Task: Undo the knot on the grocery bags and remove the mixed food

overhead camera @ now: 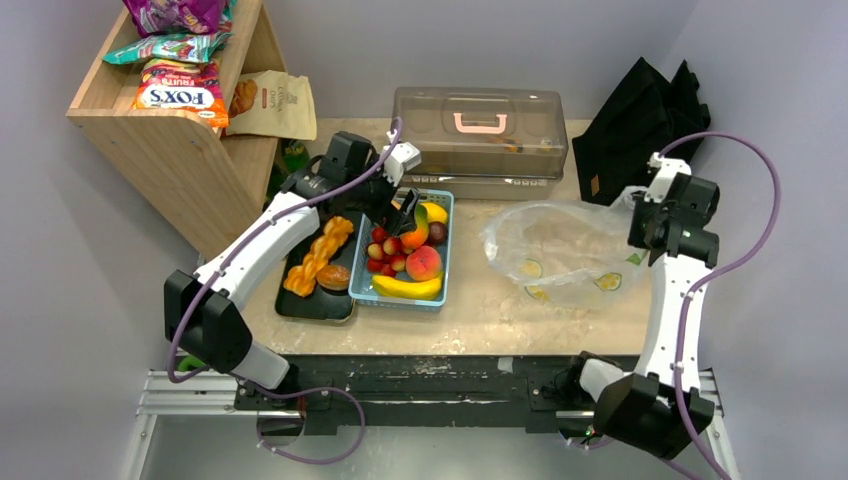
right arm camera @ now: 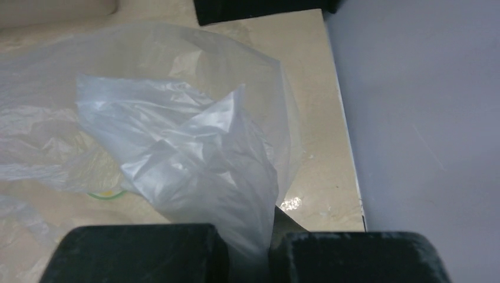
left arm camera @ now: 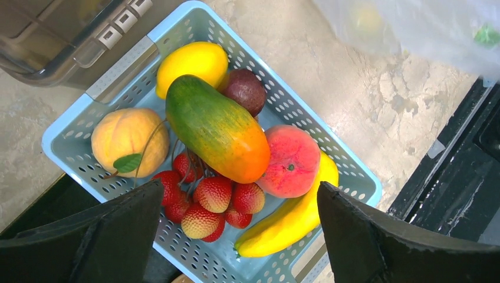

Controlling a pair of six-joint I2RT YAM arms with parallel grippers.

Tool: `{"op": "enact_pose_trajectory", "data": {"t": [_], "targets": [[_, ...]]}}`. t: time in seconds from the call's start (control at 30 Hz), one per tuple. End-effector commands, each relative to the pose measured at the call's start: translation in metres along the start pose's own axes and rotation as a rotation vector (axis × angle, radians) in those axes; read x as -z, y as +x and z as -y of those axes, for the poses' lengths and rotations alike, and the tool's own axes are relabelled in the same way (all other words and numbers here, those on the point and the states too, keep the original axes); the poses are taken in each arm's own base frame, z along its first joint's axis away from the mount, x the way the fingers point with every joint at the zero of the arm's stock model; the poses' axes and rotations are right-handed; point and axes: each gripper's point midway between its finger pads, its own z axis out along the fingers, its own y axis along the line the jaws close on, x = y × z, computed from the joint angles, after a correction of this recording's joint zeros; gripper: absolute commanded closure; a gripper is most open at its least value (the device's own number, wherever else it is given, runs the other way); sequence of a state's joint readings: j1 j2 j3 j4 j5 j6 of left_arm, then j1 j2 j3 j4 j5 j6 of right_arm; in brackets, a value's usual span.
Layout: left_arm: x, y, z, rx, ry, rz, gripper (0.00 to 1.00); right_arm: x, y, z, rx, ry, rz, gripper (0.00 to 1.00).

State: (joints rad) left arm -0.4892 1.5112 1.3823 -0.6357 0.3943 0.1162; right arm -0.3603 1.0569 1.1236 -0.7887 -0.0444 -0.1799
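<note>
My left gripper [overhead camera: 404, 203] [left arm camera: 239, 186] hangs open over the blue basket [overhead camera: 446, 262] [left arm camera: 65, 132], with nothing between its fingers. In the basket lie the mixed food's fruits: a mango [left arm camera: 215, 127], a lemon [left arm camera: 191, 62], a peach [left arm camera: 292, 159], a banana [left arm camera: 289, 221], a round orange-yellow fruit [left arm camera: 127, 138] and small red fruits [left arm camera: 209, 203]. Braided bread [overhead camera: 318, 255] and a bun [overhead camera: 333, 277] rest on a black tray [overhead camera: 300, 305]. The clear grocery bag [overhead camera: 560, 250] [right arm camera: 177, 135] lies slack on the table at the right. My right gripper [overhead camera: 642, 215] [right arm camera: 247, 239] is shut on its bunched edge. The knot is out of view.
A clear lidded box with a pink handle [overhead camera: 480, 130] stands behind the basket. A wooden shelf [overhead camera: 170, 140] holding snack packs [overhead camera: 180, 95] is at the back left. A black fabric bag [overhead camera: 640, 115] leans at the back right. The table's right edge [right arm camera: 348, 153] is close to the right gripper.
</note>
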Motion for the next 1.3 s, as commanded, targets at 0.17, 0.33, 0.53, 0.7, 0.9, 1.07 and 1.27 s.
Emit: {"op": "enact_pose_trajectory", "data": {"t": [0.17,0.33,0.53,0.7,0.9,1.07,1.27], "targets": [[0.015,-0.023,-0.002,-0.029,-0.025,0.075,0.01,-0.002,-0.022,0.061,-0.062,0.174,0.003,1.00],[0.020,-0.025,-0.004,-0.029,-0.044,0.082,0.00,-0.002,-0.025,0.085,-0.136,0.210,-0.014,0.95],[0.028,-0.025,-0.009,-0.030,-0.068,0.083,0.00,0.003,-0.027,0.113,-0.223,0.332,-0.015,0.95],[0.030,-0.027,-0.011,-0.025,-0.072,0.086,0.00,0.011,-0.015,0.132,-0.285,0.442,-0.017,0.92],[0.030,-0.031,-0.011,-0.020,-0.061,0.086,0.00,0.025,-0.025,0.088,-0.242,0.204,0.024,0.30],[0.032,-0.031,-0.011,-0.006,-0.059,0.084,0.00,0.043,-0.037,0.075,-0.247,0.135,0.014,0.13],[0.039,-0.028,-0.012,0.012,-0.065,0.085,0.00,0.066,-0.058,0.054,-0.274,0.032,0.058,0.01]]}}
